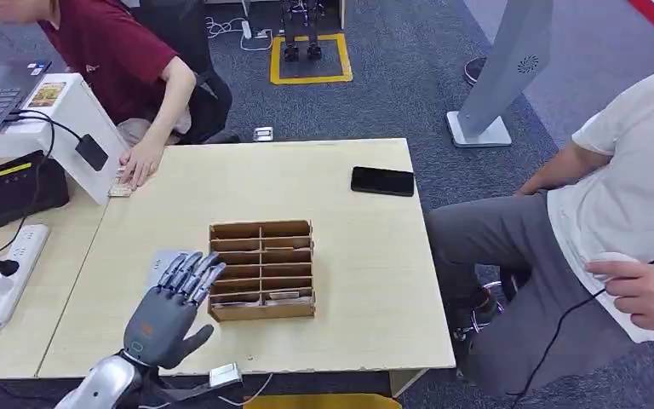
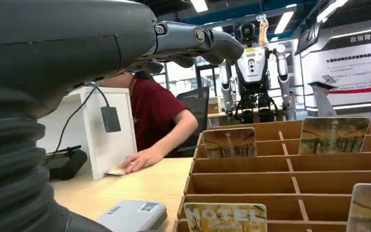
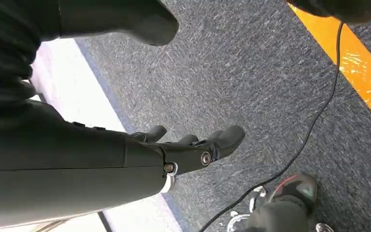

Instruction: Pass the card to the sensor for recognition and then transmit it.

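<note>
Left hand over surface, fingers spread, holding nothing; fingertips at left edge of wooden card rack; cards upright in rack slots just ahead of hand; grey sensor flat on surface beneath hand; right hand hangs over carpet, fingers loosely extended, holding nothing; person's hand on surface, well beyond left hand.

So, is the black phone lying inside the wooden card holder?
No, the black phone lies flat on the table, apart from the wooden card holder.
</note>
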Robot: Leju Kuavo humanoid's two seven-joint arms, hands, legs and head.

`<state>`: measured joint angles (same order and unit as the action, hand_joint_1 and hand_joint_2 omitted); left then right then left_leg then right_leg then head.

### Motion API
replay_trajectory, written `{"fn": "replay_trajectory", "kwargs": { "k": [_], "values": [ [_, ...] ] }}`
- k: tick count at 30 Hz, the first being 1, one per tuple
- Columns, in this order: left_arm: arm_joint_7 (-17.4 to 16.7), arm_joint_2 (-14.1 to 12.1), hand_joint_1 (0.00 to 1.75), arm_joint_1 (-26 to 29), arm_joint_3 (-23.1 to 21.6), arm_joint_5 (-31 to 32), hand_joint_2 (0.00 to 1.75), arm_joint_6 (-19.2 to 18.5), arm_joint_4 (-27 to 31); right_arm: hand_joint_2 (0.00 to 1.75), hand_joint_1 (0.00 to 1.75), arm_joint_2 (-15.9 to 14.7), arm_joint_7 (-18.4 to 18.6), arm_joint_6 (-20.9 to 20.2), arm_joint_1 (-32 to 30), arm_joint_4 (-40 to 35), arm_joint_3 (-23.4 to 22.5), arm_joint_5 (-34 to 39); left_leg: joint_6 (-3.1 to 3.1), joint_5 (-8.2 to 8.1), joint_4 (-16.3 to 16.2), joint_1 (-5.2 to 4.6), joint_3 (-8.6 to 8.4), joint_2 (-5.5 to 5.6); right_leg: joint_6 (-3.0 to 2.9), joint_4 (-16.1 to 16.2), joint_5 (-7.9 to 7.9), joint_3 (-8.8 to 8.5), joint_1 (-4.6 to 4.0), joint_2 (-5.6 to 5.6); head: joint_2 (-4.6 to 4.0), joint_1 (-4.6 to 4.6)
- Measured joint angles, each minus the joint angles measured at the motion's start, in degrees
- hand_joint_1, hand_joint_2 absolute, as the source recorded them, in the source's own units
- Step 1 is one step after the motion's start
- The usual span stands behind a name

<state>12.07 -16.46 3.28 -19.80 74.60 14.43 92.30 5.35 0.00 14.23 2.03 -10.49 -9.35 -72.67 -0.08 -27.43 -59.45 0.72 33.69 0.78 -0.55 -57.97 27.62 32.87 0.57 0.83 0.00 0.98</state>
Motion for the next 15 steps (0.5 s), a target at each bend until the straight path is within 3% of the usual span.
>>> {"fn": "replay_trajectory", "kwargs": {
  "k": [15],
  "values": [
    [-2.45, 1.09, 0.0, -2.48, -0.72, 1.51, 1.75, -0.04, -3.67, 1.75, 0.0, 0.17, -0.2, 0.02, 0.0, 0.0, -0.04, -0.59, 0.0, 0.01, 0.0, 0.0, 0.0, 0.0, 0.0, 0.0, -0.01, -0.02, 0.0, -0.01, 0.0, 0.0]
  ]
}}
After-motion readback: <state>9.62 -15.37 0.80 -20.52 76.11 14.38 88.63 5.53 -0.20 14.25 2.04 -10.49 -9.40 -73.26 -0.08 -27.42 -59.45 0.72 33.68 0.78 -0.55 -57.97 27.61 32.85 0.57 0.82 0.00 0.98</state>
